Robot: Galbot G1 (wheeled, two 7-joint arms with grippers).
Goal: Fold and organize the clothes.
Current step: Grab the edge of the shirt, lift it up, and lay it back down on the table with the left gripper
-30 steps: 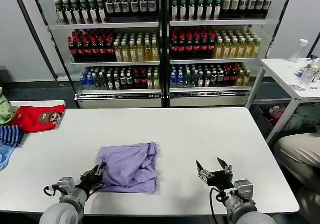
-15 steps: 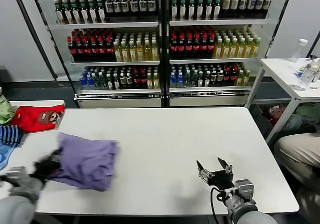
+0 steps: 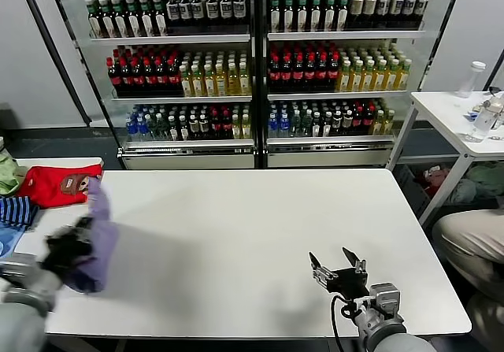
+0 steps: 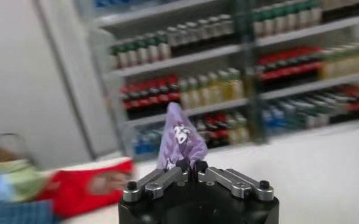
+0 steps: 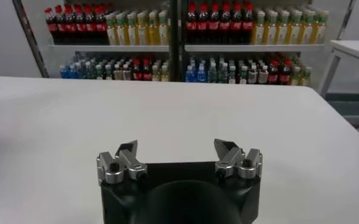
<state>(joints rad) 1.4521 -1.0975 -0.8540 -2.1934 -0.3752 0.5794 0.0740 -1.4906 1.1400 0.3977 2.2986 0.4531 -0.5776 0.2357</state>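
Carried leftward since a second ago: lavender T-shirt, then lying rumpled at the table's near middle, now bunched and dangling over the left table edge, near the red garment and striped garment. Probably being swung over to lie flat on the table. Left gripper clamped tight on a pinch of the cloth, print showing in the wrist view, arm swung out to the side and raised. Right gripper waiting low at the near table edge, jaws spread wide, holding nothing.
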